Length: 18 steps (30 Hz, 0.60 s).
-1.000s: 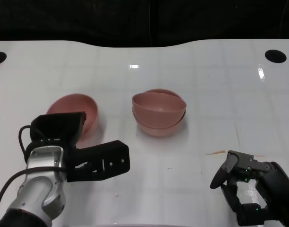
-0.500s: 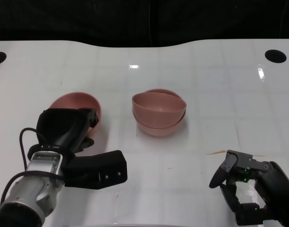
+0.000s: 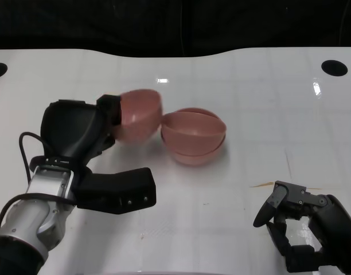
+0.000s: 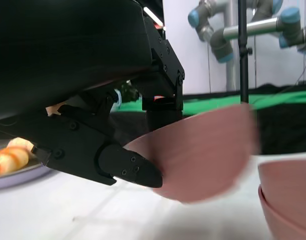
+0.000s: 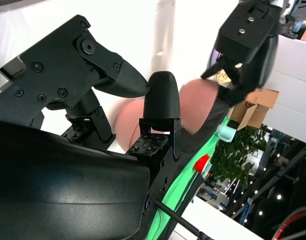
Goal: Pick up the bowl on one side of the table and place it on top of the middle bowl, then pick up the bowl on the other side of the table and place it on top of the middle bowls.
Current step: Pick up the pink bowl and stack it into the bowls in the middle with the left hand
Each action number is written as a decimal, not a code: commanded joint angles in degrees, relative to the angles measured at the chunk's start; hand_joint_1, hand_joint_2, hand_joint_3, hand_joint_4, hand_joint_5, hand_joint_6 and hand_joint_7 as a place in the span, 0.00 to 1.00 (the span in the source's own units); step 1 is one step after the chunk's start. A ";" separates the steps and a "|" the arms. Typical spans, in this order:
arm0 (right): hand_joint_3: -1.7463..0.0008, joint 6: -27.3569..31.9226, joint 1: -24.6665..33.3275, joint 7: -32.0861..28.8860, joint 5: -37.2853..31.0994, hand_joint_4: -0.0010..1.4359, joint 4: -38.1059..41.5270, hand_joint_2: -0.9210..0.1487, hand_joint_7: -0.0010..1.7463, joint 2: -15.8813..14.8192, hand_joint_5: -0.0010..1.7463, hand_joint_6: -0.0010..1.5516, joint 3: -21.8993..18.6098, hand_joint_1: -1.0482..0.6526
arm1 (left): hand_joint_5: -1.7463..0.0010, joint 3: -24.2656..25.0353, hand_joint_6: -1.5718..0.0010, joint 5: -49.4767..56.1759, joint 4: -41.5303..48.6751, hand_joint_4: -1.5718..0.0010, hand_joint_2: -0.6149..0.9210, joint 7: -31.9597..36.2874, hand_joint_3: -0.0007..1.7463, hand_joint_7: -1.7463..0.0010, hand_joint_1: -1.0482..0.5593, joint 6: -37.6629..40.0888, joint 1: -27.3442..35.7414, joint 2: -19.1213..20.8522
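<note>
The pink bowl (image 3: pixel 139 113) is held up off the white table (image 3: pixel 250 114) in the left hand (image 3: pixel 78 129), tilted, its rim just beside the rim of the stacked bowls (image 3: pixel 193 135) at the table's middle. Open tabletop lies beyond and to the right of the stack. The right hand (image 3: pixel 304 226) hovers near the front edge, fingers closed, holding nothing.

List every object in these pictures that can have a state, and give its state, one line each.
Left hand: grips a pink bowl.
Pink bowl: held off the table, tilted, beside the stack.
Stacked bowls: two nested, the upper one tipped, on the table.
Right hand: holds nothing, fingers closed.
</note>
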 commanded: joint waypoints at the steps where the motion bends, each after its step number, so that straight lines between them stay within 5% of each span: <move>1: 0.28 -0.34 0.10 -0.15 0.03 0.63 -0.17 0.44 0.86 -0.09 1.00 0.50 -0.81 0.50 | 0.00 0.87 0.57 0.64 -4.07 0.40 1.00 0.82 0.06 0.08 0.48 0.13 -0.88 1.65; 8: 0.28 -0.13 -0.32 0.10 0.26 0.63 0.50 0.44 0.86 0.33 1.00 0.50 -0.58 0.49 | 0.00 0.65 0.59 0.59 -8.73 0.40 1.00 -1.47 0.06 0.01 0.47 -1.73 -3.16 1.83; 12: 0.29 -0.59 -0.54 0.02 0.12 0.62 0.87 0.44 0.85 0.37 1.00 0.49 -0.71 0.48 | 0.00 -0.06 0.53 1.82 -8.00 0.39 0.97 -1.47 0.04 0.10 0.48 -1.98 -5.84 1.41; 18: 0.25 -0.59 -0.19 -0.66 -0.88 0.62 0.41 0.46 0.85 0.68 1.00 0.50 -0.74 0.49 | 0.00 0.12 0.55 1.81 -6.73 0.41 0.95 -0.48 0.03 0.07 0.49 -3.16 -7.22 1.02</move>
